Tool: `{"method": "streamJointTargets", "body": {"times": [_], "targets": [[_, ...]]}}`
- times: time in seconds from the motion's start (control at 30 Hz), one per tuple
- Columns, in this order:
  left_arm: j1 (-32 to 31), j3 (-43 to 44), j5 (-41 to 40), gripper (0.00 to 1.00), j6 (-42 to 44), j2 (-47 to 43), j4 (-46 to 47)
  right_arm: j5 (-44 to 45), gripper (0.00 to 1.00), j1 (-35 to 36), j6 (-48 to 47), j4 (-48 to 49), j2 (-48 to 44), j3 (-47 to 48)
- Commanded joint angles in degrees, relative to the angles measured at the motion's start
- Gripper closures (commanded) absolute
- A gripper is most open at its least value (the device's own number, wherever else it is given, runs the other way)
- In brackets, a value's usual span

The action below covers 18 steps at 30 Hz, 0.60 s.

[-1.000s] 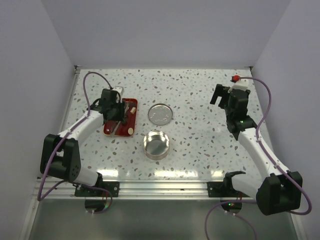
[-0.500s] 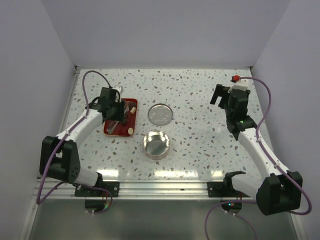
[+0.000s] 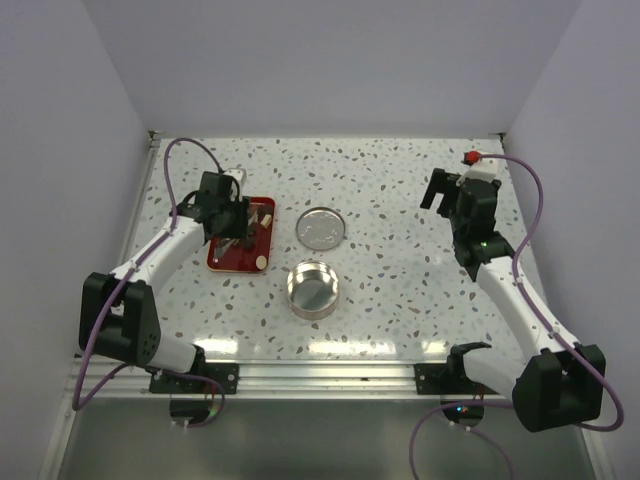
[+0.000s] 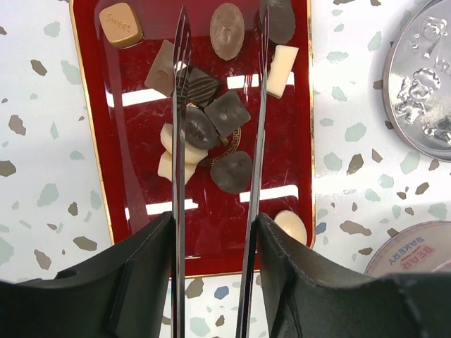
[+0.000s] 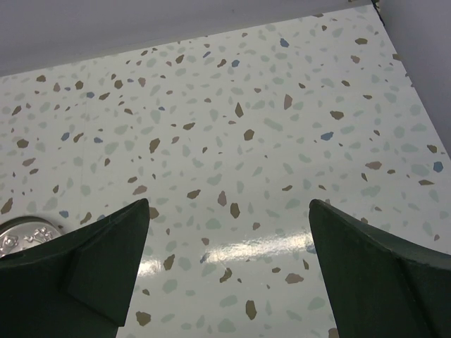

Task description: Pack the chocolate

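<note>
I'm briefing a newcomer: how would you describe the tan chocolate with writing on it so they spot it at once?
Find the red tray on the speckled table. In its far-left corner, apart from the pile, lies a caramel square chocolate. It alone is stamped "Sweet".

Speckled terrazzo tabletop between 3 plain pale grey walls, metal rail along near edge

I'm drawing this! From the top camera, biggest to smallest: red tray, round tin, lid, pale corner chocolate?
Red tray, largest.
Round tin and lid look about alike, so unranked.
Pale corner chocolate, smallest.
</note>
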Motion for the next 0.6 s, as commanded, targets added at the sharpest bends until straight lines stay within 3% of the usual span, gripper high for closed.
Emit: {"method": "streamJointTargets", "body": {"times": [0.0, 0.4, 0.57], "targets": [[-0.32, 1.57, -0.25, 0.47, 1.14, 0.34, 2.10, 0.06, 0.01, -0.22, 0.25, 0.23, -1.59, -0.44], [-0.32, 3.51, 0.28, 0.48, 1.76, 4.38, 4.39, 0.59, 0.01, -0.22, -0.02, 0.14, -1.32, -0.35], [-0.32, 4.82, 0.10, 0.55, 1.94, 5.00, 3.86, 0.58, 0.01, -0.14, -0.02, 0.14, -1.06, -0.35]]}}
